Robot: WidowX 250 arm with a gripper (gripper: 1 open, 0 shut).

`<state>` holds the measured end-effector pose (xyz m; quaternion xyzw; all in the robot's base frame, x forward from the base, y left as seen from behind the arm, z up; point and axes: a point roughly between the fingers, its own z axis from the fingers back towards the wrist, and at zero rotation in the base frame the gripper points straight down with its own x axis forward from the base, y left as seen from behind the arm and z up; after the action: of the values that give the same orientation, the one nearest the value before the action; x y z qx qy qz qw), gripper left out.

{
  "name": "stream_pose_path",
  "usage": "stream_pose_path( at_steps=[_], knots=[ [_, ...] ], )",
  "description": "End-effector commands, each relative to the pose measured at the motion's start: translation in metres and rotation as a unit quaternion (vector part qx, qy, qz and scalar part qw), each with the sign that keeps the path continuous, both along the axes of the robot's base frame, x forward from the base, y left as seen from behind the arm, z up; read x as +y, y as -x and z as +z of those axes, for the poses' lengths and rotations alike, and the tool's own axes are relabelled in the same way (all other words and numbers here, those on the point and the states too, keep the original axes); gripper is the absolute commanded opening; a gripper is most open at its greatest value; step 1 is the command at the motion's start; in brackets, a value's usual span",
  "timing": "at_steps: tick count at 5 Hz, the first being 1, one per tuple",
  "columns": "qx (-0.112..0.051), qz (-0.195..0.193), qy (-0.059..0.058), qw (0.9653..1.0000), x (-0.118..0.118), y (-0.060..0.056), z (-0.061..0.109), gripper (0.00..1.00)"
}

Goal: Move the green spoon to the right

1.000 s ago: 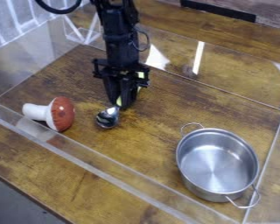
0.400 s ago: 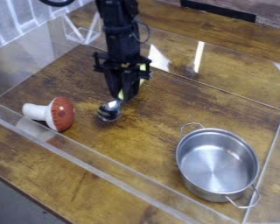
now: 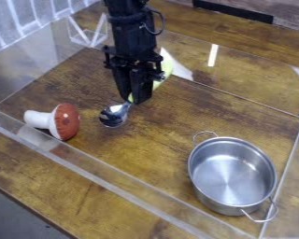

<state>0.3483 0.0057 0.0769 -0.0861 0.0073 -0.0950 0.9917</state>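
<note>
So the end effector (image 3: 135, 91) is clamped on the green spoon (image 3: 124, 105) by its handle, bowl dangling down-left just over the counter (image 3: 139, 159), well left of the pot (image 3: 232, 175), so it heads pot-ward.

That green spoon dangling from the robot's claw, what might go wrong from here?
The gripper pinches only the handle end of the green spoon, whose metal bowl hangs low near the wooden table. It could swivel or slip out on the way right. The steel pot sits to the right, so a low-hanging spoon might clip its rim. The clear wall around the table leaves little spare room for a wide swing.
</note>
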Motion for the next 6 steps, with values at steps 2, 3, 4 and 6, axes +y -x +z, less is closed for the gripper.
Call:
stream_pose_path(
  at_steps=[2, 3, 4, 6],
  knots=[
    [-0.055, 0.029, -0.047, 0.9969, -0.069, -0.036, 0.062, 0.00],
    [-0.069, -0.036, -0.051, 0.9957, -0.114, -0.051, 0.070, 0.00],
    [-0.072, -0.101, -0.060, 0.9904, -0.154, -0.059, 0.064, 0.00],
    [-0.055, -0.086, -0.068, 0.9924, -0.146, -0.098, 0.030, 0.00]
  ],
)
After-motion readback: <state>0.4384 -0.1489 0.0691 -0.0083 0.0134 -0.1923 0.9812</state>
